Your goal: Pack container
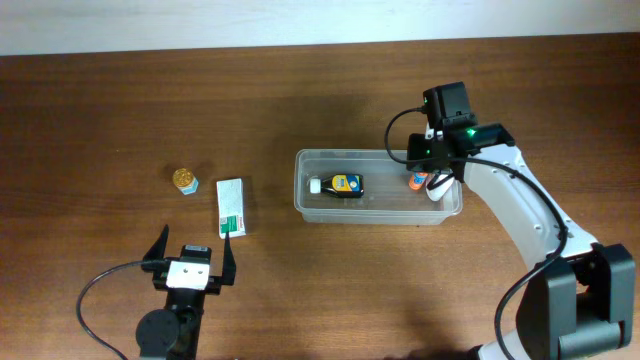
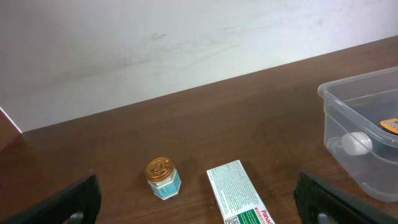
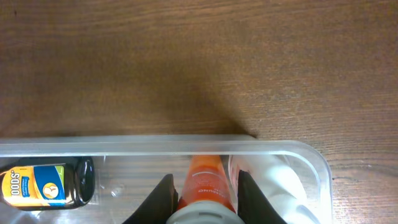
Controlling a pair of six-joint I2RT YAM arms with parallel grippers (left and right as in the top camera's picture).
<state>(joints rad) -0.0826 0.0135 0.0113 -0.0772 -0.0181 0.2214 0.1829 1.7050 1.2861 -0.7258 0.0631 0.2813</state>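
Note:
The container point(image 1: 378, 210) is a clear plastic bin in the middle of the table. A dark bottle with a yellow and blue label point(image 1: 345, 184) lies inside it. My right gripper point(image 1: 424, 180) reaches into the bin's right end. In the right wrist view it point(image 3: 206, 194) is shut on an orange bottle point(image 3: 205, 180) just inside the container's rim point(image 3: 124, 147), next to a white bottle point(image 3: 280, 186). My left gripper point(image 1: 192, 258) is open and empty near the front edge, its right fingertip above the near end of a green and white box point(image 1: 231, 207) and short of a small gold-lidded jar point(image 1: 185, 180).
In the left wrist view the jar point(image 2: 163, 178) and box point(image 2: 239, 196) lie between the open fingers point(image 2: 199, 208), with the container's left end point(image 2: 354, 99) at the right. A pale wall runs behind the table's far edge.

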